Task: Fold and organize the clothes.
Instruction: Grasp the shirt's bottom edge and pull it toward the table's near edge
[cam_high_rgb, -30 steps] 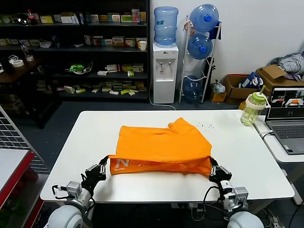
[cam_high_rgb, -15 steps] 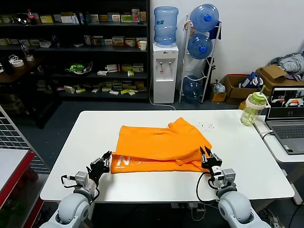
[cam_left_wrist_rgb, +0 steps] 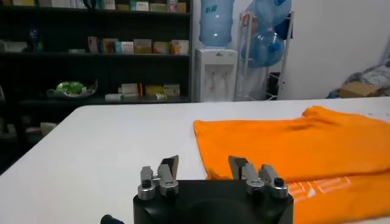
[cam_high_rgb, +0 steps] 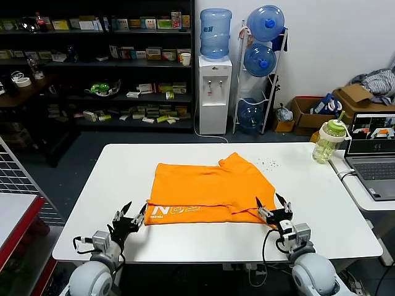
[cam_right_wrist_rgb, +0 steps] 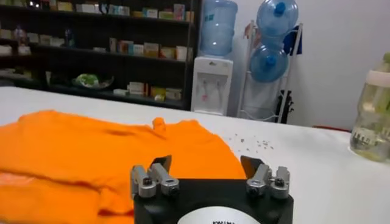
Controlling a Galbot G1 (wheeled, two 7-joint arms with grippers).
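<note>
The orange T-shirt (cam_high_rgb: 210, 188) lies folded on the white table (cam_high_rgb: 308, 185), its white lettering along the near edge. It also shows in the left wrist view (cam_left_wrist_rgb: 292, 146) and the right wrist view (cam_right_wrist_rgb: 91, 152). My left gripper (cam_high_rgb: 131, 216) is open and empty just off the shirt's near left corner. My right gripper (cam_high_rgb: 274, 208) is open and empty at the shirt's near right corner. In the wrist views the left gripper (cam_left_wrist_rgb: 204, 165) and the right gripper (cam_right_wrist_rgb: 207, 163) hold nothing.
A green-capped bottle (cam_high_rgb: 329, 140) stands at the table's far right corner. A laptop (cam_high_rgb: 373, 151) sits on a side table to the right. Small crumbs (cam_high_rgb: 266, 163) lie behind the shirt. Shelves and a water dispenser (cam_high_rgb: 213, 92) stand beyond.
Both grippers have let go of the shirt's near edge, opened and drawn back toward me. The lifted front fold has dropped flat onto the table.
</note>
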